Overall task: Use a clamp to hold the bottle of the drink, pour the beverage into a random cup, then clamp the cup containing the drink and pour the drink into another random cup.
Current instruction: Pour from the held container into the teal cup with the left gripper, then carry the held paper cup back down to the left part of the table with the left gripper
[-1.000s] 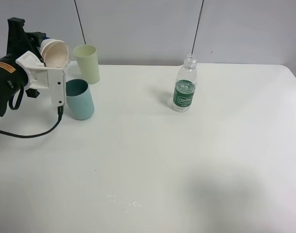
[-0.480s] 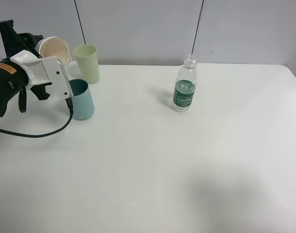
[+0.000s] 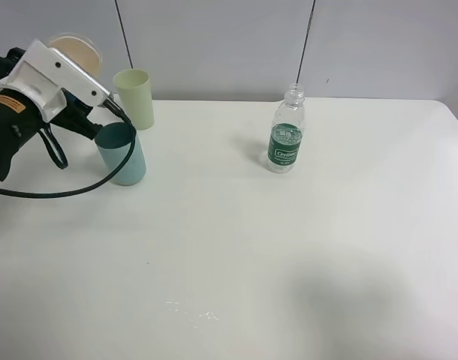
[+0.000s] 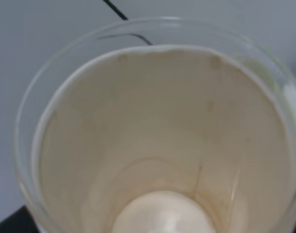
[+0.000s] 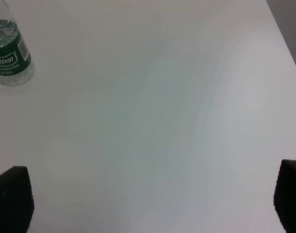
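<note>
at the far left edge of the white worktop, the left pincer is raised above a blue cup with a cream cup pinched in its closed jaws, the wrist view looking roughly level into the cup's pale, apparently empty inside. risk, as judged from this moment: the cream cup hangs close over the blue cup and just beside a pale green cup, and the arm's black cable loops around the blue cup's foot, so a careless swing or descent could snag or tip either cup; a slack pinch on the thin wall could also let the cream cup slip, while a hard one could crush it. whether any liquid remains in it cannot be told. the drink bottle, uncapped and upright, stands well apart toward the middle back of the worktop, also showing at the corner of the right wrist view. the right pincer has its jaws spread wide over bare worktop, holding and touching nothing, out of the overhead view.
</note>
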Motion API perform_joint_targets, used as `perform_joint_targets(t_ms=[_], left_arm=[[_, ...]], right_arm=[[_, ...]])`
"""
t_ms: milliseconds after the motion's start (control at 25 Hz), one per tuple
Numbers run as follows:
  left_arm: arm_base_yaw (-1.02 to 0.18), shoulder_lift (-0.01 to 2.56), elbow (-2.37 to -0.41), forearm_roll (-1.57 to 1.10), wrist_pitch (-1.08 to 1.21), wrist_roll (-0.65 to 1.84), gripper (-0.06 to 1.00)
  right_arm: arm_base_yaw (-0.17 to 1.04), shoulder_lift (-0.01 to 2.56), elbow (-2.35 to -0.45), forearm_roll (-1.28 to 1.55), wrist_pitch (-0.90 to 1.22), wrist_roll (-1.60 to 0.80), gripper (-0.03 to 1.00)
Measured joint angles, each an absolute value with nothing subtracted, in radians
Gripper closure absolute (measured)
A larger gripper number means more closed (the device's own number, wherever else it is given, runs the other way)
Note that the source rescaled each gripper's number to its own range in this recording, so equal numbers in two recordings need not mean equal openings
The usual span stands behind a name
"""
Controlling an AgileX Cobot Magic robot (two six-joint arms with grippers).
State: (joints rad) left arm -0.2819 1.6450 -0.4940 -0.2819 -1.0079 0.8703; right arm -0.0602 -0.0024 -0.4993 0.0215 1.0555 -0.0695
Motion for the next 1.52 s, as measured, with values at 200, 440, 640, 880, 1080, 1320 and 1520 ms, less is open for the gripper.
perform_joint_targets(t_ms=[200,440,640,880,1080,1320,1520], left_arm=[[-0.282,1.617,-0.494,-0.092,-1.023,0.771,0.91],[-0.282,1.577,-0.494,0.157,-1.027,0.398,0.91],[-0.282,1.569,-0.494,0.407,-1.028,0.007,0.91],[-0.282,1.568,-0.494,0.735,-1.031,-0.265,0.91],[-0.282,1.567,-0.494,0.901,-1.037,-0.33,0.91],[-0.282,1.566,-0.454,0.939,-0.995,-0.331,0.91],[-0.282,1.591,-0.397,0.899,-1.003,-0.255,0.91]], right_arm=[[-0.06,-0.002,-0.499,0.021,1.056,-0.069,-0.03],[-0.06,-0.002,-0.499,0.021,1.056,-0.069,-0.03],[-0.06,-0.002,-0.499,0.021,1.056,-0.069,-0.03],[-0.06,-0.002,-0.499,0.021,1.056,-0.069,-0.03],[-0.06,-0.002,-0.499,0.021,1.056,-0.069,-0.03],[-0.06,-0.002,-0.499,0.021,1.056,-0.069,-0.03],[-0.06,-0.002,-0.499,0.021,1.056,-0.069,-0.03]])
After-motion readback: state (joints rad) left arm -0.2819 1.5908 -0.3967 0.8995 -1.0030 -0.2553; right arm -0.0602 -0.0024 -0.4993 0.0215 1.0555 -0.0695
